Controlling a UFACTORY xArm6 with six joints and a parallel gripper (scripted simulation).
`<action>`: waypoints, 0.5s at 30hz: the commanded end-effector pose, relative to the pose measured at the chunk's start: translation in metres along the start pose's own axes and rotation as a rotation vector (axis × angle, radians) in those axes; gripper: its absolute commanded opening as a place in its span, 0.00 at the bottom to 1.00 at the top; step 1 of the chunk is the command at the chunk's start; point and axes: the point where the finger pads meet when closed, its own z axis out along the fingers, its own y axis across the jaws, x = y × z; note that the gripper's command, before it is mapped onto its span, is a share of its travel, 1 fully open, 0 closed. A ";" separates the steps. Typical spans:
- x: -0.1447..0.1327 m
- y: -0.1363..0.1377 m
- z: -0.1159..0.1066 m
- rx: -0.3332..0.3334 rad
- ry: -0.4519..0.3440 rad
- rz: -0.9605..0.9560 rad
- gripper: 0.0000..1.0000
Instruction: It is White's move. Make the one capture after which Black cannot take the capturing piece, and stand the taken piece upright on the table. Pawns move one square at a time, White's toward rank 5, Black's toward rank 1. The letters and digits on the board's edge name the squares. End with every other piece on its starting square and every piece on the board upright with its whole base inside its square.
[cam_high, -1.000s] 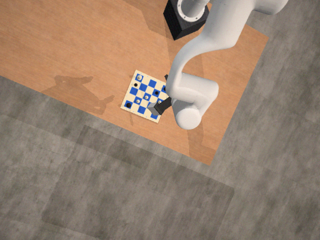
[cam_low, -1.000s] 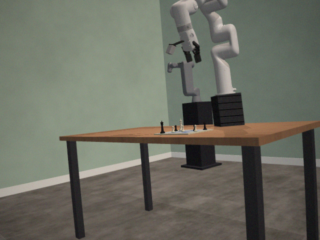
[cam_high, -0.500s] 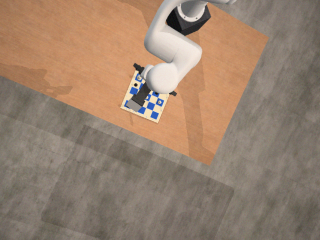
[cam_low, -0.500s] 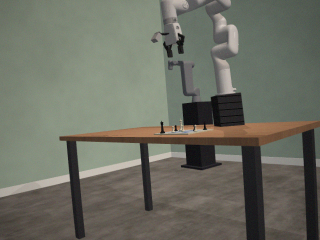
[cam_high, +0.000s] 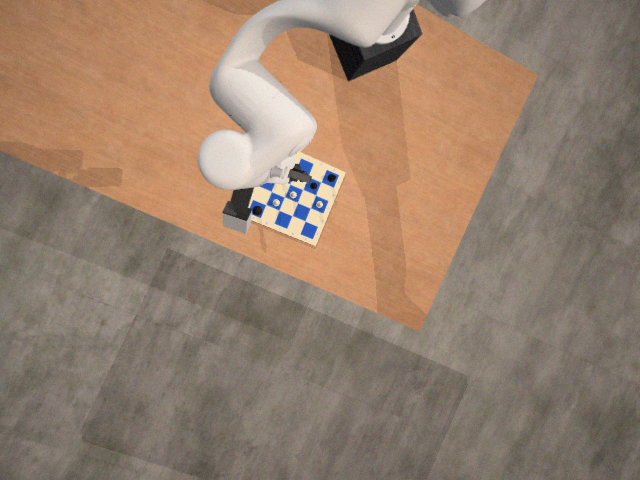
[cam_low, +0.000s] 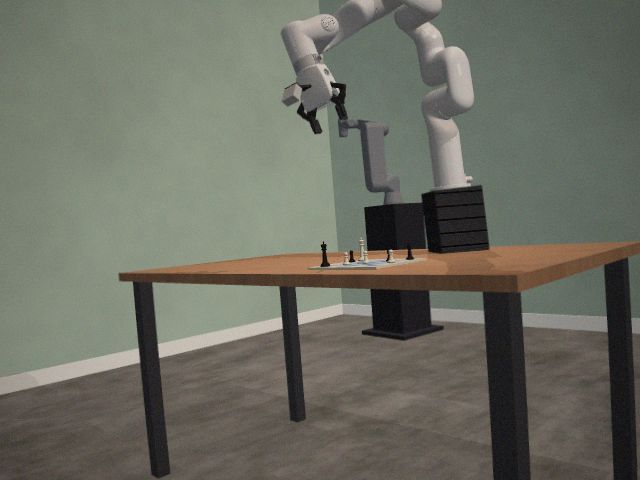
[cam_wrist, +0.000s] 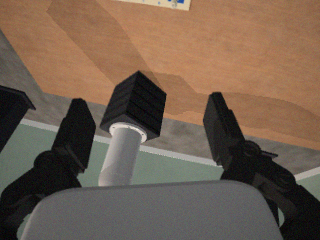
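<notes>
chessboard (cam_high: 330, 230) (cam_low: 338, 267) (cam_wrist: 150, 3) on table (cam_high: 444, 206) (cam_low: 320, 280) (cam_wrist: 240, 55) | chess pieces on board | pedestal (cam_high: 361, 64) (cam_low: 457, 219) (cam_wrist: 137, 102) on table, apart from board
</notes>
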 end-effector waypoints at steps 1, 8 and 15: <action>0.007 0.009 0.004 0.060 -0.038 -0.058 1.00; 0.023 0.047 0.032 0.253 -0.053 -0.243 1.00; 0.033 0.083 0.063 0.440 0.008 -0.422 1.00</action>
